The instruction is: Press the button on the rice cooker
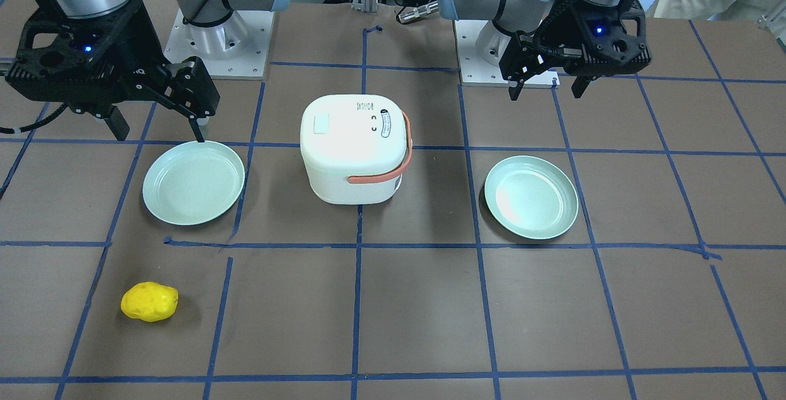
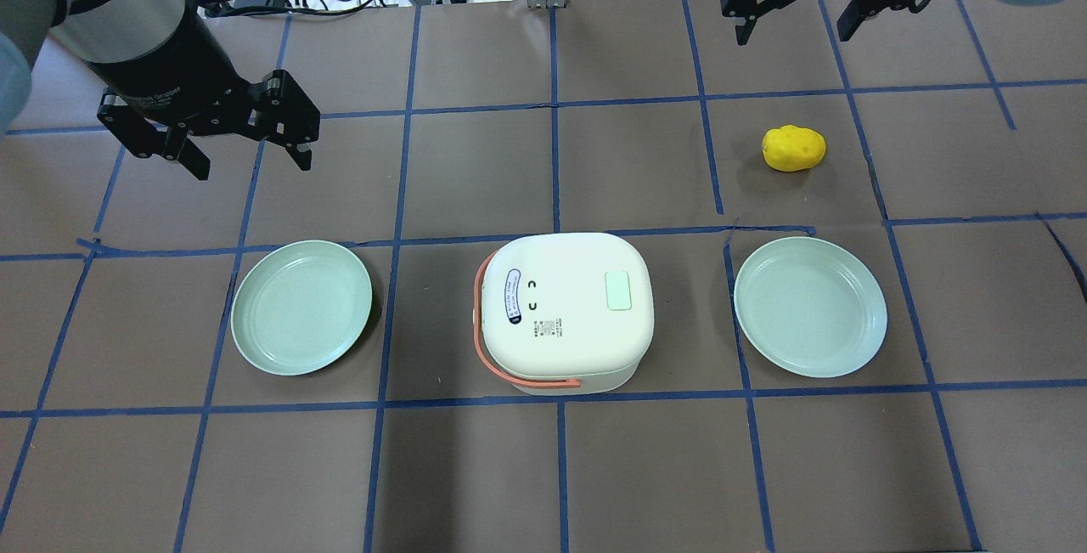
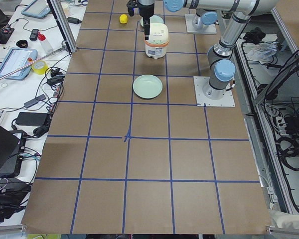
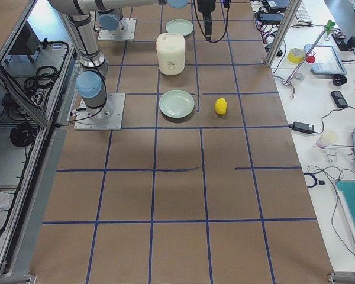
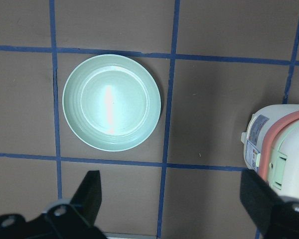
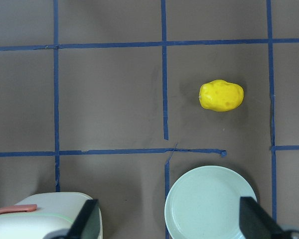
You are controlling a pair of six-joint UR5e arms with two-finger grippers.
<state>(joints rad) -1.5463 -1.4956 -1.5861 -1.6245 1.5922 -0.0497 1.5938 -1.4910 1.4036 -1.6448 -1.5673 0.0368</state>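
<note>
The white rice cooker (image 2: 565, 311) with a coral handle stands mid-table, lid shut, with a pale green button (image 2: 618, 290) on its lid. It also shows in the front view (image 1: 353, 148), where the button (image 1: 322, 124) is visible too. My left gripper (image 2: 250, 166) is open and empty, raised above the table on the cooker's left side, near the left plate; its wrist view shows the cooker's edge (image 5: 284, 149). My right gripper (image 2: 796, 35) is open and empty, raised on the far right, with a cooker corner (image 6: 45, 214) in its wrist view.
Two pale green plates flank the cooker, one on the left (image 2: 301, 307) and one on the right (image 2: 809, 307). A yellow potato-like object (image 2: 793, 148) lies beyond the right plate. Blue tape lines grid the brown table. Cables and gear lie along the far edge.
</note>
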